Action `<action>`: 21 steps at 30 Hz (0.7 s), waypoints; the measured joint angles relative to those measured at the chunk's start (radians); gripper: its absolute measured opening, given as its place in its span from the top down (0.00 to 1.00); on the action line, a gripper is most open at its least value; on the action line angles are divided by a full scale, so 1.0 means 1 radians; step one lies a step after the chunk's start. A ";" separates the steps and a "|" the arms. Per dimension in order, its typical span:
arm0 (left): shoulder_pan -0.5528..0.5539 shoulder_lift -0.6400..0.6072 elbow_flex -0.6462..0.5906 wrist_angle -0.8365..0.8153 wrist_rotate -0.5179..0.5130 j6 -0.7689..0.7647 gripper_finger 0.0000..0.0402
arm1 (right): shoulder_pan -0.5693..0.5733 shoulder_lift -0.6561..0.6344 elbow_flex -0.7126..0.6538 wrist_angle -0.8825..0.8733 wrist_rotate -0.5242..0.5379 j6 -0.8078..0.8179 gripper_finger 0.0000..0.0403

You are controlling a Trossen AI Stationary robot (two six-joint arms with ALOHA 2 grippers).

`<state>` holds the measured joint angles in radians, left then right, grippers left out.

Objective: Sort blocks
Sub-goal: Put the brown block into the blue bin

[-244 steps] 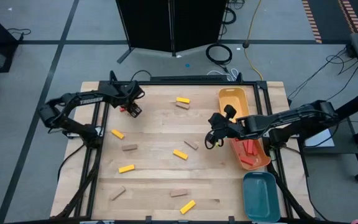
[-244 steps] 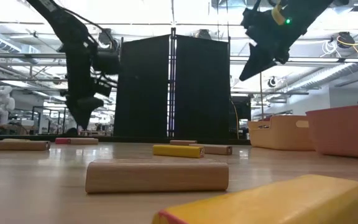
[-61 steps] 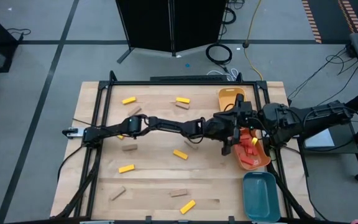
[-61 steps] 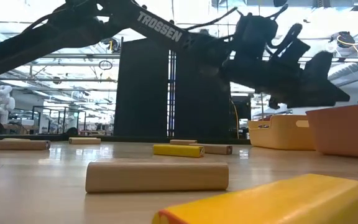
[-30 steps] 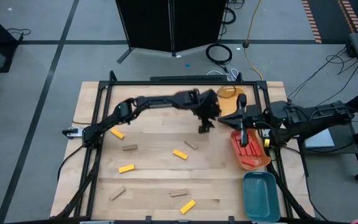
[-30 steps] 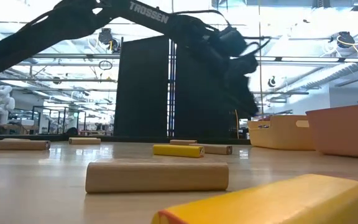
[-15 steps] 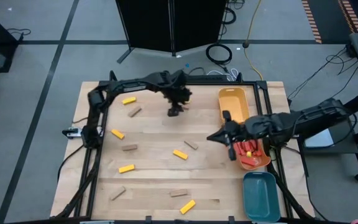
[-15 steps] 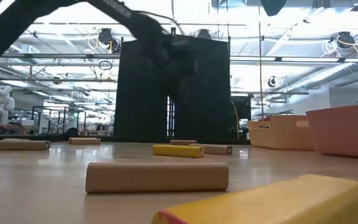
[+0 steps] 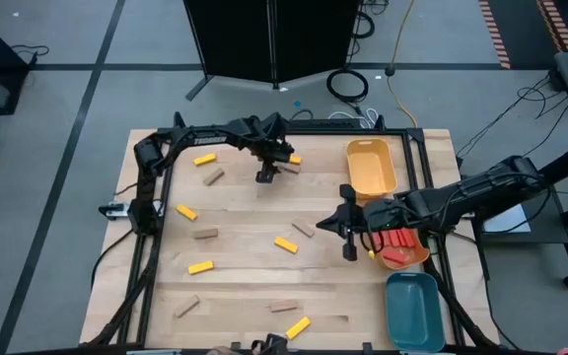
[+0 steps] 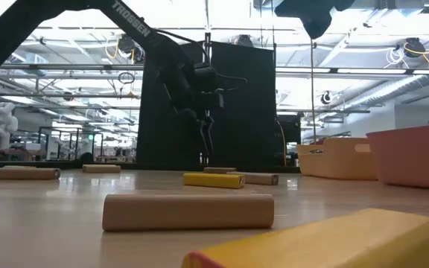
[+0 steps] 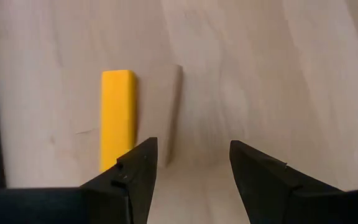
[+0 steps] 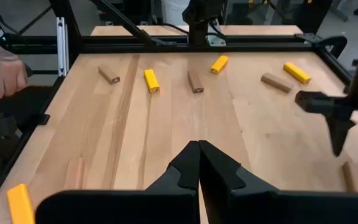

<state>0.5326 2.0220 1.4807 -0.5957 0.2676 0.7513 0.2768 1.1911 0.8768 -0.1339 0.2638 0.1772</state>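
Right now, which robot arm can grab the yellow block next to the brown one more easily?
Left. The open left gripper hangs right by the yellow wooden block and its tan neighbour; the shut right gripper is farther away.

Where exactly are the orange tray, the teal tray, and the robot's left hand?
Orange plastic tray (image 9: 408, 256): high view, on its rim nearest the teal tray.
Teal plastic tray (image 9: 413, 313): high view, on its bare floor.
Left hand (image 9: 264, 174): high view, midway between its open fingertips, beside the yellow block.
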 joint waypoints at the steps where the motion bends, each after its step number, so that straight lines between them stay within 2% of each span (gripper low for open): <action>1: 0.003 0.000 0.000 0.004 0.000 0.008 0.51 | 0.000 0.003 0.000 0.000 0.000 0.008 1.00; 9: 0.004 0.065 0.000 0.052 0.035 0.051 0.51 | 0.000 0.008 0.000 0.003 0.001 0.020 1.00; 21: 0.004 0.084 0.002 0.093 -0.006 0.042 0.51 | 0.000 0.008 0.000 0.002 0.001 0.019 1.00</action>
<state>0.5367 2.1060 1.4830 -0.5028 0.2618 0.7930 0.2768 1.1995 0.8768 -0.1316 0.2644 0.1961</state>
